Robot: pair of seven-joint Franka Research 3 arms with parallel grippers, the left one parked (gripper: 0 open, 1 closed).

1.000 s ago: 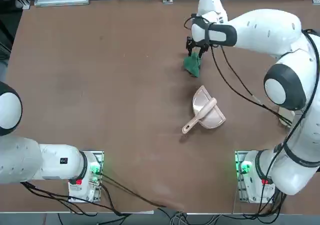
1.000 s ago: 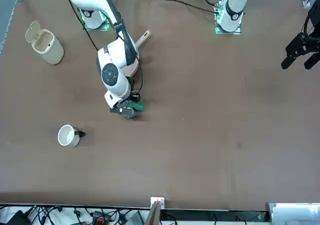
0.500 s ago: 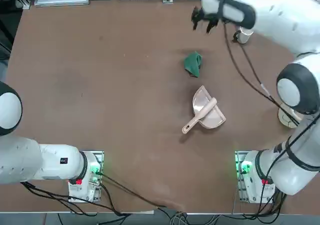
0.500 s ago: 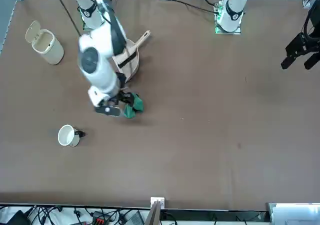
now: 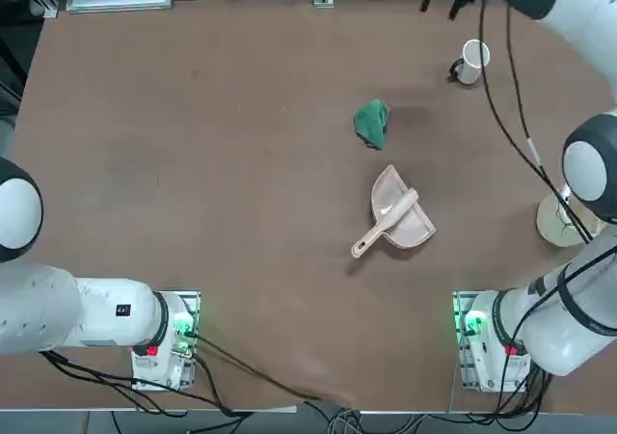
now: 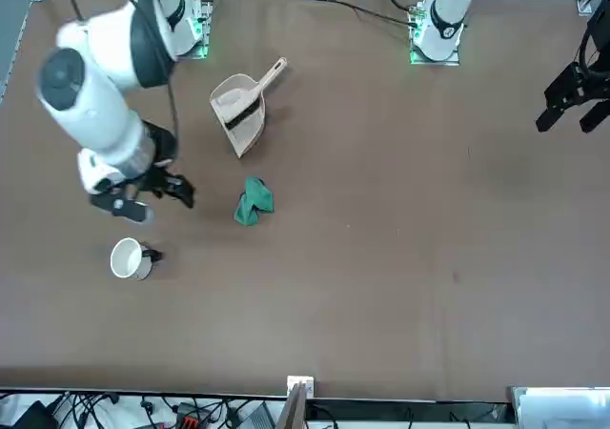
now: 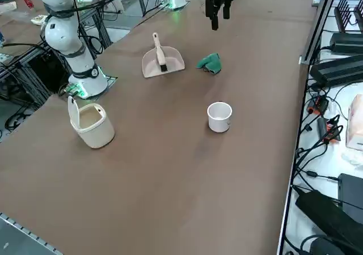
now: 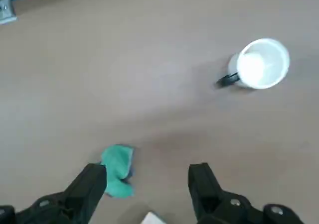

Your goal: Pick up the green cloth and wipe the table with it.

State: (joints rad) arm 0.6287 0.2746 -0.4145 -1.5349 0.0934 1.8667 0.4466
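**Right claw raised and empty, green cloth lying loose on the worktop**

The brown worktop (image 5: 193, 164) fills nearly all of every view and carries only a few scattered things. The white right arm (image 6: 95, 105) reaches out high over the far part of it, on the robot's right side; in the front view its bulk hangs above the surface with the claw at its lower end.

The beige lidded bin (image 7: 91, 124) stands upright with its lid tipped open near the robot's right edge of the worktop, well apart from everything else. The pinkish dustpan (image 5: 400, 217) lies near the middle of the right half with a hand brush (image 5: 381, 227) resting across it, handle pointing toward the robot's base.

The right claw (image 8: 147, 181) hangs in the air, its two dark fingers (image 8: 89, 186) spread apart with nothing between them. In the wrist view the green cloth and a tip of the dustpan show through the gap. It is off the surface and touches nothing, nearer the mug than the dustpan.

The white mug (image 5: 469, 63) with a dark handle stands upright toward the far right corner.

The green cloth (image 5: 371, 123) lies crumpled in a small heap flat on the worktop, between the dustpan and the far edge. It is well apart from the mug, and clear of the claw.
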